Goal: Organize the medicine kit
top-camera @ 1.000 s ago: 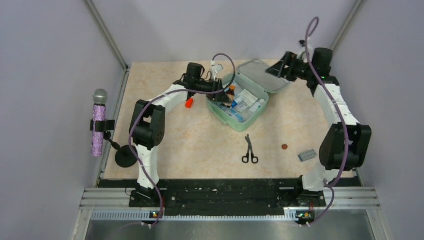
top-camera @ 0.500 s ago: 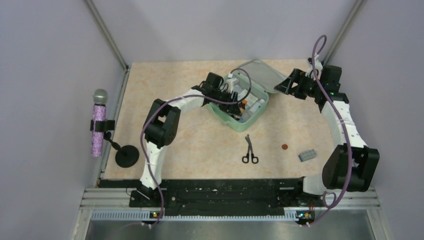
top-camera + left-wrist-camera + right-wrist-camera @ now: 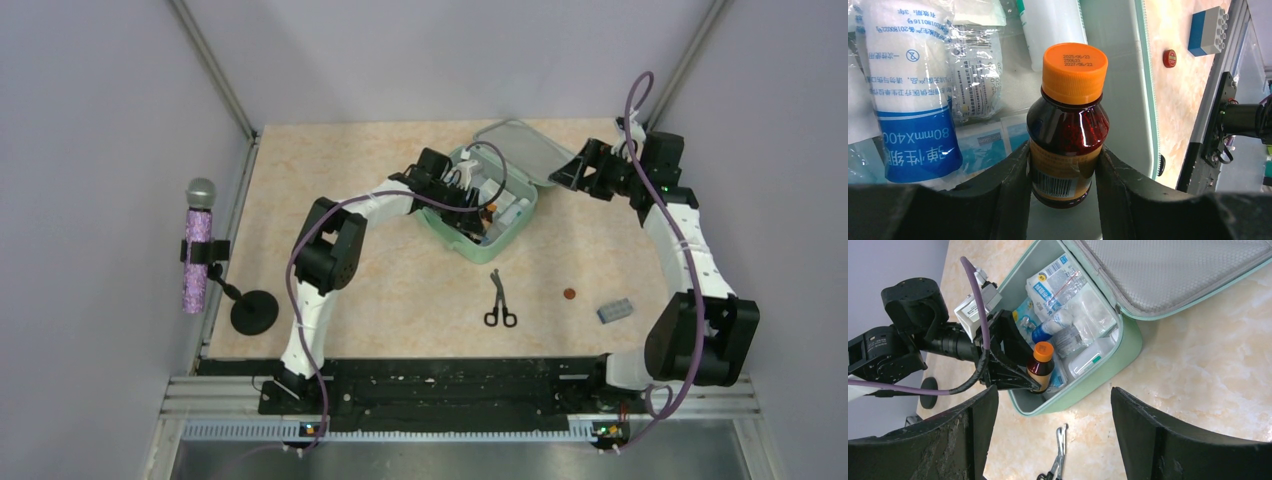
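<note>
The tan marbled desk (image 3: 580,250) carries the medicine kit (image 3: 468,246) near its far middle; the mint-green box lies open, with its lid (image 3: 523,150) swung back towards the far right and the grey mesh lining showing

A purple microphone (image 3: 197,245) is clipped to a stand off the desk's left edge

The left tool (image 3: 1063,150) reaches into the kit's near-left corner, and its two black fingers (image 3: 1013,185) are closed against the sides of a brown bottle (image 3: 1068,130), gripping it low on the label. Whether the bottle's base rests on the kit's floor I cannot tell

The right tool (image 3: 1054,392) hangs above the desk just right of the lid, with the jaws spread wide and nothing between them

Inside the kit, beside the bottle, lies a white bandage roll (image 3: 908,85) with a blue band, among clear wrapped packets

The bottle wears an orange cap (image 3: 1074,71) with dates printed on it

Black scissors (image 3: 499,300) lie on the desk nearer the bases, apart from the kit. To their right are a blue and grey brick (image 3: 615,311) and a small red disc (image 3: 569,294)
</note>
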